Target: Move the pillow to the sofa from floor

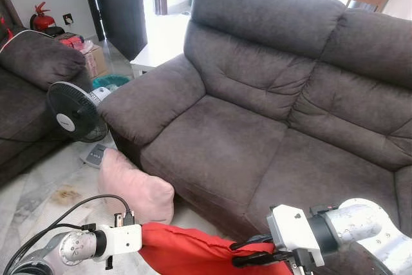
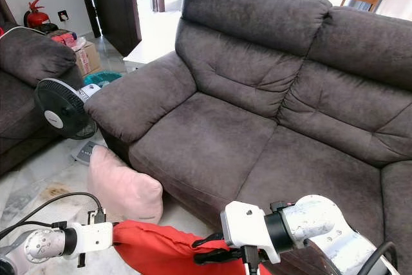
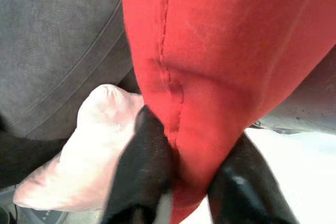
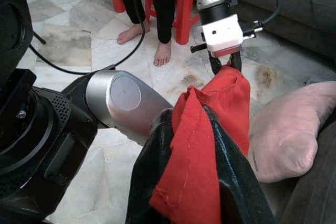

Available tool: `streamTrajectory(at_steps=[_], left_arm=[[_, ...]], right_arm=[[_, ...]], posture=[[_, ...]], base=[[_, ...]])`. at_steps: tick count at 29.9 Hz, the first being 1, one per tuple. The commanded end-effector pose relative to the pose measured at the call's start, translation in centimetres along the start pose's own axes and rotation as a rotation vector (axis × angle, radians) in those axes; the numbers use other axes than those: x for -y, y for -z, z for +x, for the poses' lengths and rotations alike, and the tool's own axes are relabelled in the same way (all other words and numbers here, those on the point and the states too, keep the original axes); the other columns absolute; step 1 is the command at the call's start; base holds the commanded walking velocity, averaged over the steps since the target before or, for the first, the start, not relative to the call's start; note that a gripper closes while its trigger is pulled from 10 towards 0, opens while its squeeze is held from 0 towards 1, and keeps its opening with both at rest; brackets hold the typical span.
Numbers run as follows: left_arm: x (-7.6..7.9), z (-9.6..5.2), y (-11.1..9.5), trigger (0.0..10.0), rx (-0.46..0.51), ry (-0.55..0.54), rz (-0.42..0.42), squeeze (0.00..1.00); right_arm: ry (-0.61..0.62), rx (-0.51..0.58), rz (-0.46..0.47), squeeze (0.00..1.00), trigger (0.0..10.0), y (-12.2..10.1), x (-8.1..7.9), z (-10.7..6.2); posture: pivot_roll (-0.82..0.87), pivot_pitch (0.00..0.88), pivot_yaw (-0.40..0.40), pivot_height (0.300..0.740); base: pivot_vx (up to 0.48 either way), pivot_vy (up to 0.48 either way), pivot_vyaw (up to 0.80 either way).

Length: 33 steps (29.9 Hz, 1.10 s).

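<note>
Left gripper [image 3: 181, 182]: its two black fingers are closed on one end of the red cloth [image 1: 193, 252], pinching the fabric along a stitched seam; the cloth bunches between them.
Right gripper [image 4: 197, 182]: fingers likewise clamped on the opposite end of the red cloth, with a fold of red fabric squeezed between them and spilling over the tips.
Red cloth, place: slung between the two grippers, low in front of the sofa's front edge, with the tiled floor [image 1: 38, 191] below; from these views I cannot tell whether its middle is clear of the floor.
Red cloth, handling: I judge it light and soft. It sags and creases, so it will droop and swing when lifted. The fabric looks loose, so a pinch on cloth alone may slip; the seamed edge is the firmer hold.
Where to hold: both ends at the seam, as now, keeping the span taut.
Pink pillow [image 1: 132, 188]: a cushion, resting on the floor against the front left corner of the sofa base, just beside the red cloth.
Sofa [image 1: 257, 133]: dark brown; its seat cushions lie just beyond and above the grippers.
Fan [image 1: 74, 113]: stands on the floor beside the sofa's left armrest.
Person: bare feet [image 4: 149, 43] on the tiles beside red stools.
</note>
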<state>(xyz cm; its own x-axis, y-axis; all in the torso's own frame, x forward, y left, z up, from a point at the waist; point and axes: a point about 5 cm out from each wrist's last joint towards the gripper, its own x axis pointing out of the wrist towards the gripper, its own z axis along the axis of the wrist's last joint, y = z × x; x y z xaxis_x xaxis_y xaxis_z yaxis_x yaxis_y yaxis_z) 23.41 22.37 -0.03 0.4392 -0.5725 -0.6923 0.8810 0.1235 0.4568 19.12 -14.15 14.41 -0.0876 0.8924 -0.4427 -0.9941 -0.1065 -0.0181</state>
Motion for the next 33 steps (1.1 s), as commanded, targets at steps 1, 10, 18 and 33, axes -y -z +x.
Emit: streamTrajectory(at_steps=[1,10,18,33], left_arm=[[0.4,0.2,-0.1,0.0,0.006,0.022,-0.008,0.0],[0.6,0.1,0.0,0.0,0.007,0.025,-0.02,0.0],[0.1,0.0,-0.3,0.0,0.055,-0.037,-0.085,0.0],[-6.1,0.6,-4.9,10.0,0.369,-0.504,-0.361,0.0]], right_arm=[[0.005,0.043,-0.097,0.0,10.0,-1.9,0.2,-0.3],[0.003,0.046,-0.095,0.0,10.0,-1.9,0.3,-0.2],[0.016,0.057,-0.081,0.0,10.0,-1.7,0.3,0.1],[0.503,0.003,-0.045,0.0,10.0,2.1,5.4,0.1]], posture=[[0.07,0.0,-0.066,0.74],[0.07,0.0,-0.066,0.74],[0.08,0.0,-0.062,0.74],[0.07,0.0,-0.054,0.74]], base=[[0.0,0.0,0.0],[0.0,0.0,0.0],[0.0,0.0,0.0],[0.0,0.0,0.0]])
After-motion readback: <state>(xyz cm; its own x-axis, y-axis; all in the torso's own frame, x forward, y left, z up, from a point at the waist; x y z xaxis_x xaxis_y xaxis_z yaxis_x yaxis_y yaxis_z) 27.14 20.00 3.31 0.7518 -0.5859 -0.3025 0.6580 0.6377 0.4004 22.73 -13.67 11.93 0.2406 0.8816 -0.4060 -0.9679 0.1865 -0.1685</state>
